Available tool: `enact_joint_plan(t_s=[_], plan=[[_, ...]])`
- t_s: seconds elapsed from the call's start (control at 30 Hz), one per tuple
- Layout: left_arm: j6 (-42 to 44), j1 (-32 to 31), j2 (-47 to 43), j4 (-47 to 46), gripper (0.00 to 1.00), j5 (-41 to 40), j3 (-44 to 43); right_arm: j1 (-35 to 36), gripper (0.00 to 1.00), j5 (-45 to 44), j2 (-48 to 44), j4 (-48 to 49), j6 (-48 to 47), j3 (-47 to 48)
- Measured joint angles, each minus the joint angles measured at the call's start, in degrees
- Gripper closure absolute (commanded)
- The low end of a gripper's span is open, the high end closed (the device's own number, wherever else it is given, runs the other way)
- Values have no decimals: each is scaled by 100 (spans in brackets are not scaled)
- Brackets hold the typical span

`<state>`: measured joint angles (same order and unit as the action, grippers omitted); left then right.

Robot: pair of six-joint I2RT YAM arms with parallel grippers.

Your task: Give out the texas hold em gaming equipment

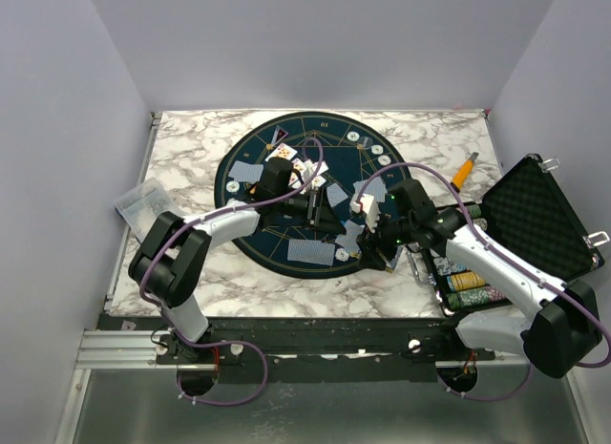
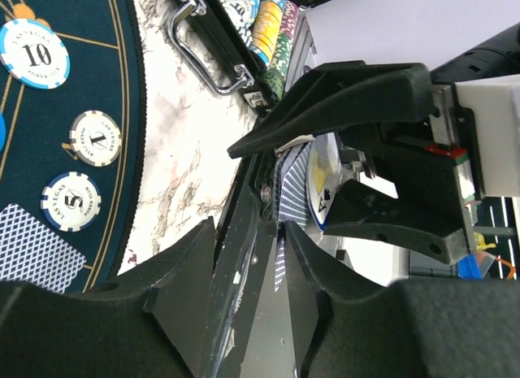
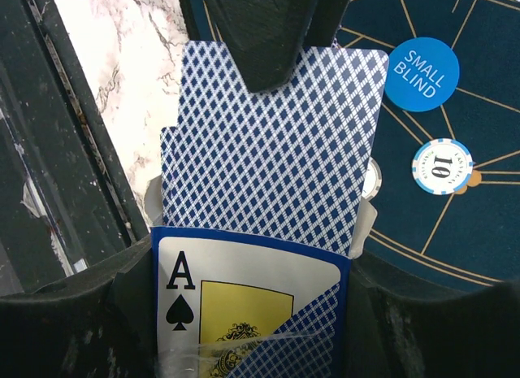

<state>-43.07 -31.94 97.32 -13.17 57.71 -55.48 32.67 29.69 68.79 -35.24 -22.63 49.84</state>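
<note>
My right gripper (image 3: 252, 280) is shut on a blue card box (image 3: 244, 297) with an ace of spades on its front. A blue-patterned card (image 3: 276, 150) sticks out of the box. My left gripper (image 2: 248, 232) faces it, jaws apart around that card's edge (image 2: 281, 264), which lies against one finger. In the top view both grippers, left (image 1: 320, 200) and right (image 1: 368, 220), meet over the round dark mat (image 1: 239, 200). Chips (image 2: 95, 137), a blue "small blind" button (image 3: 421, 75) and face-down cards (image 1: 310, 251) lie on the mat.
An open black foam-lined case (image 1: 535, 220) with chip rows (image 1: 468, 282) stands at the right, its handle (image 2: 203, 61) near the mat. An orange-handled tool (image 1: 465, 170) lies behind it. A clear plastic bag (image 1: 141, 200) sits at the left edge.
</note>
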Motion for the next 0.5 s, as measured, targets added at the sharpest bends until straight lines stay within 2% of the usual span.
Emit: enact_joint_plan(t_s=[0.23, 0.5], plan=[[55, 0, -264, -28, 57, -116, 11, 0, 99, 4, 2, 0, -24, 0], [50, -94, -125, -70, 58, -214, -262, 0, 99, 68, 17, -35, -79, 2]])
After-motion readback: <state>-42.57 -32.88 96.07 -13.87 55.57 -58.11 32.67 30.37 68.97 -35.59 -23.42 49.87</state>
